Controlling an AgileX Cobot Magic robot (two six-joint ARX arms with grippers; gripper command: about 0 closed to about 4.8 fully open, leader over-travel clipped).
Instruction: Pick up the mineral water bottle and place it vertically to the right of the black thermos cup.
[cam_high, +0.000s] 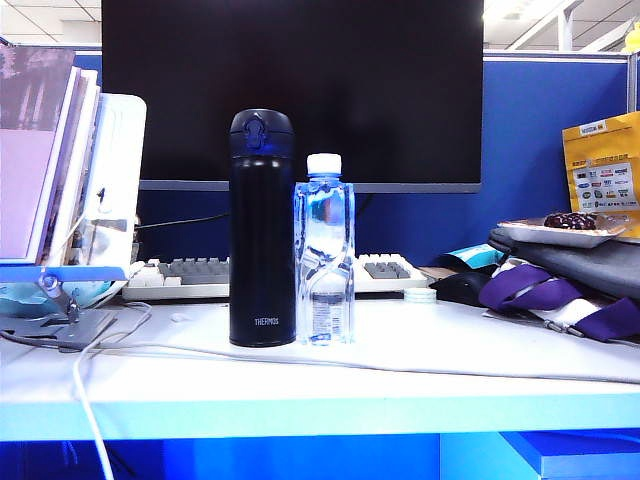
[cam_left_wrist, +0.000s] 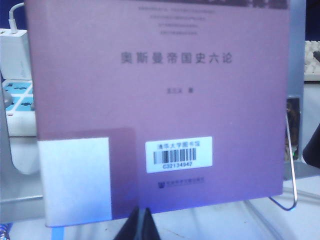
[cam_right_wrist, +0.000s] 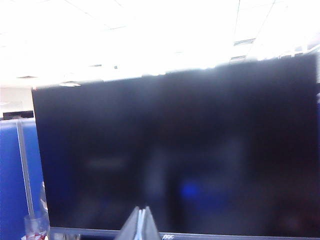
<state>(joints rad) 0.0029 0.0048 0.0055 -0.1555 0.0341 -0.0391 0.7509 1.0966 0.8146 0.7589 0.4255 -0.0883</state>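
bottle (cam_high: 324, 262) upright at centre of the exterior frame, long axis vertical, white cap up, standing on the white desk (cam_high: 400, 380). parked just right of the black thermos cup (cam_high: 261, 230), sides about touching, so looked like the placing was already done. no arm anywhere in the exterior frame.

right gripper (cam_right_wrist: 140, 222) at the bottom edge of the right wrist view, fingertips pressed together with nothing between them, aimed at the dark monitor (cam_right_wrist: 175, 150) and the bright ceiling above it. bottle not in that view at all, so apparently somewhere below and off from the claw rather than in front of it. couldn't tell exactly which way.

left gripper (cam_left_wrist: 141, 225) at the bottom edge of the left wrist view, tips together too, empty, facing a purple book (cam_left_wrist: 160, 100) with a barcode sticker. book propped at the far left of the exterior frame, well apart from the bottle.

guessing neither claw needed to go back in. hard to call which arm was nearer.
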